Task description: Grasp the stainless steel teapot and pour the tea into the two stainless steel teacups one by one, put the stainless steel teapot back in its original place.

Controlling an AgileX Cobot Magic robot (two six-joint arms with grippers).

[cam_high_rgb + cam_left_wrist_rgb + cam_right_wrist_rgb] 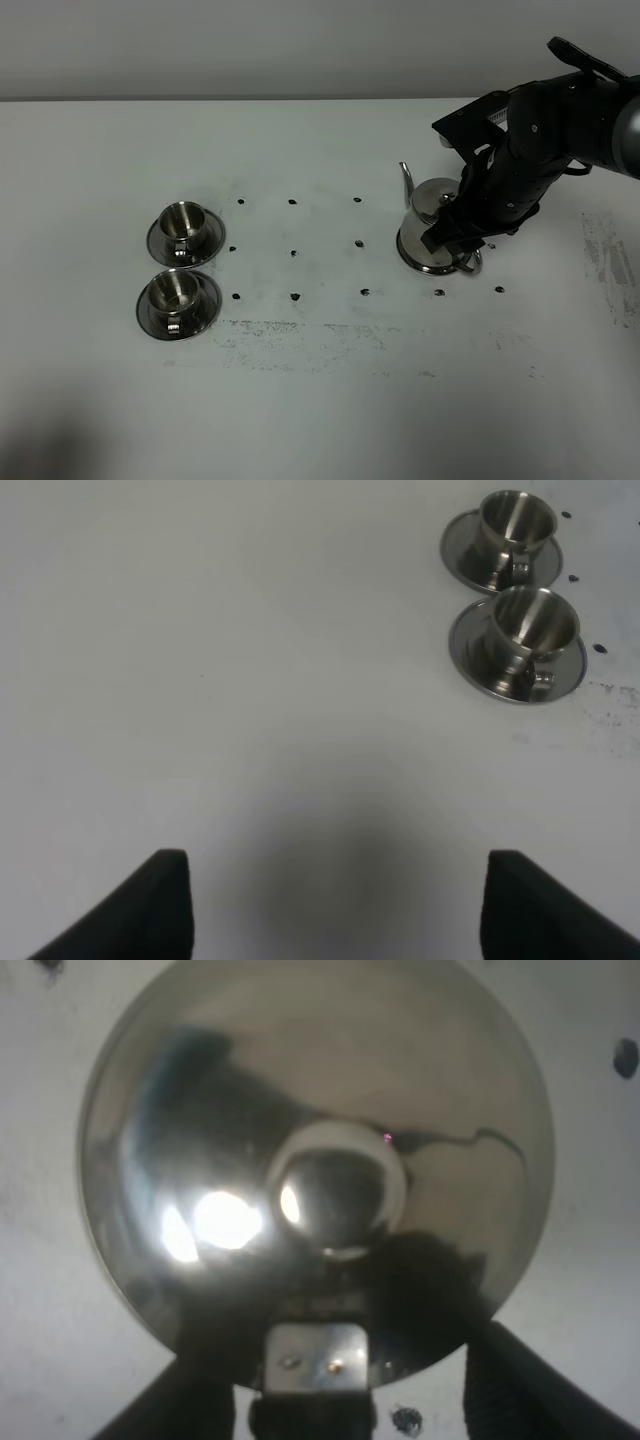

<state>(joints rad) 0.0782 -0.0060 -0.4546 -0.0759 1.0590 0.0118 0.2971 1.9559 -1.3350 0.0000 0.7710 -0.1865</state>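
The stainless steel teapot (428,212) stands upright at the right of the table, its spout pointing to the far left. A steel rim under its base (412,262) looks like the coaster. My right gripper (455,240) is low over the teapot's handle side. In the right wrist view the lid knob (335,1195) is straight below, and the gripper (345,1405) is open with one finger (180,1405) on each side of the handle mount (310,1358). The two teacups on saucers sit at the left, one farther (185,228) and one nearer (177,297). My left gripper (350,905) is open and empty above bare table, well away from the cups (530,630).
Rows of small black dots (293,252) mark the white table between the cups and the teapot. Scuffed grey marks (300,340) run along the front. The table's far edge (250,100) meets a grey wall.
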